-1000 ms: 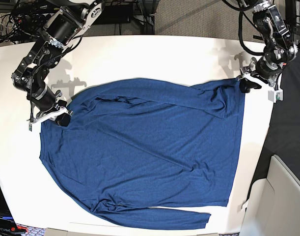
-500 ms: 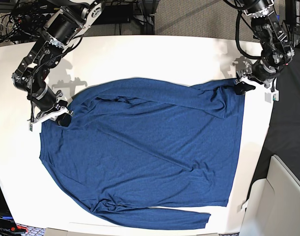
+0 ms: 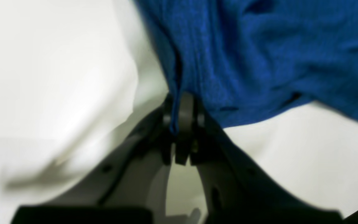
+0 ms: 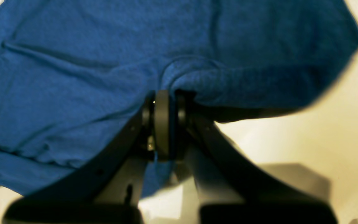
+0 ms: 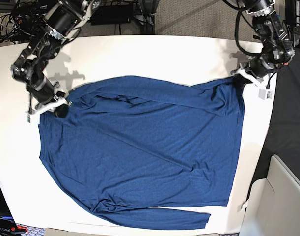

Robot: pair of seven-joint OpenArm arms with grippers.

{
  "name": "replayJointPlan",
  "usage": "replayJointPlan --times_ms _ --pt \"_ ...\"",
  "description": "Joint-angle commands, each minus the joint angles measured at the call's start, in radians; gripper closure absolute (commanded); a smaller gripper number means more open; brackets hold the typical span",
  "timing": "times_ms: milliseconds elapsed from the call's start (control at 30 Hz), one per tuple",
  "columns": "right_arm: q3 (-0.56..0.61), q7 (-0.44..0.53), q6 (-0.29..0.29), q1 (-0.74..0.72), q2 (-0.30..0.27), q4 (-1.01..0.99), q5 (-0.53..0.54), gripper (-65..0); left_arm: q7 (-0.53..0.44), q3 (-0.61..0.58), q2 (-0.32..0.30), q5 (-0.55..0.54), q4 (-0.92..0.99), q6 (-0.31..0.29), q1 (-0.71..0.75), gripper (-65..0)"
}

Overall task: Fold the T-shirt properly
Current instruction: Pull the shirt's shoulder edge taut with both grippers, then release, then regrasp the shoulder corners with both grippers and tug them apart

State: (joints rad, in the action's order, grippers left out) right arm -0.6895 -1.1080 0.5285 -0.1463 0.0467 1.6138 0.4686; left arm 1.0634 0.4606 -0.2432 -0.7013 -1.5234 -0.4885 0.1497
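Fingers [image 3: 185, 124] of both grippers pinch the T-shirt [image 5: 150, 147] edges between them; lifting evenly should prevent bunching.

I saw a robot lab: a white table [image 5: 140, 59] on grey carpet [image 5: 199, 17], with tangled cables [image 5: 12, 19] behind.

Left gripper [image 3: 179, 124]: jaws closed, fabric edge pinched between them. Right gripper [image 4: 162, 124]: jaws closed on gathered fabric.
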Motion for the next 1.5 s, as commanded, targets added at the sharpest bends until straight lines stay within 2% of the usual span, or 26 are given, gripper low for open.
replayJointPlan --times_ms 0,200,600,800,967,1133,1467 --pt "0.000 0.015 0.009 -0.003 -0.014 0.036 0.026 -0.2 0.021 0.007 -0.021 0.009 -0.013 0.001 0.001 -0.1" --pt "-0.023 0.015 0.009 0.106 -0.026 0.087 0.118 -0.2 0.022 0.008 -0.077 0.004 -0.044 -0.002 0.051 -0.1" --pt "-0.103 0.012 0.009 0.339 -0.078 0.150 0.362 -0.2 0.022 0.008 -0.083 0.004 -0.240 -0.002 0.252 -0.1" --pt "-0.103 0.012 0.009 0.434 -0.077 0.308 0.394 -0.2 0.022 0.014 -0.083 0.004 -0.277 -0.002 0.298 -0.1" --pt "-0.103 0.013 0.009 0.362 -0.078 0.319 0.382 -0.2 0.022 0.017 -0.080 0.004 -0.311 -0.002 0.265 -0.1" --pt "-0.094 0.013 0.009 0.251 -0.074 0.311 0.307 -0.2 0.022 0.017 -0.078 0.004 -0.316 -0.002 0.175 -0.1" --pt "-0.086 0.019 0.009 0.012 -0.072 0.029 0.273 -0.2 0.024 0.013 -0.041 0.007 -0.256 0.003 0.000 -0.1"
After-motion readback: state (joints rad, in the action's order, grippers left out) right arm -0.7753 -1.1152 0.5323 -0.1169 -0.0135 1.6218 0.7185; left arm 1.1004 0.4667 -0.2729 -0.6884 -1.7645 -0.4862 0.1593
